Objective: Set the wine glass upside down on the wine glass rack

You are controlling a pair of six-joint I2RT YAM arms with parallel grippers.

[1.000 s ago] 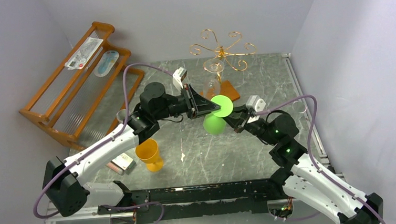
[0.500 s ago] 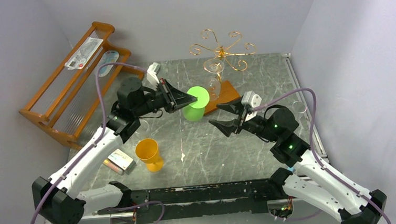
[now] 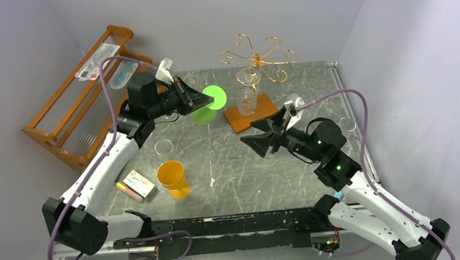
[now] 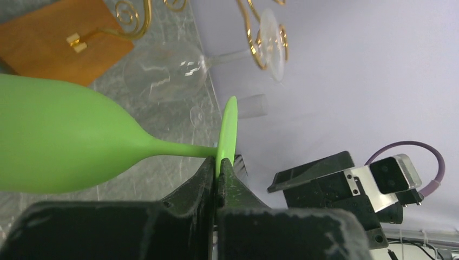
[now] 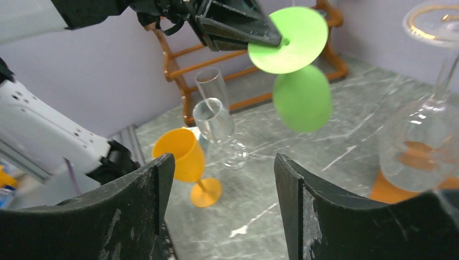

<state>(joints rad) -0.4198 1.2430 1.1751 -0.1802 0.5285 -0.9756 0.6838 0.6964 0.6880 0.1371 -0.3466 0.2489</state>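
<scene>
Above the far-left part of the worktop (image 3: 230, 166), the left end effector (image 3: 204, 99) holds the green wine glass (image 3: 202, 115) in the air, pinched shut on the rim of its foot disc, bowl hanging down and tilted. The right end effector (image 3: 249, 132) is spread wide and empty over the middle-right area. The glass looks like opaque plastic: probably light, stiff, smooth and not very fragile. A rim pinch on a thin disc could let it pivot or slip. The stem or bowl looks the safer hold, leaving the foot free to slide into a curl. The wine glass rack (image 3: 258, 57) stands at the far edge, with a clear glass (image 3: 247, 98) already hanging upside down from it. Hard to make out: which wire curls are free, since the thin gold blends into the wall. The stem is hidden behind the foot in the top view, and the fingers cover the pinch point in the left wrist view. The right wrist view cuts off the rack.
</scene>
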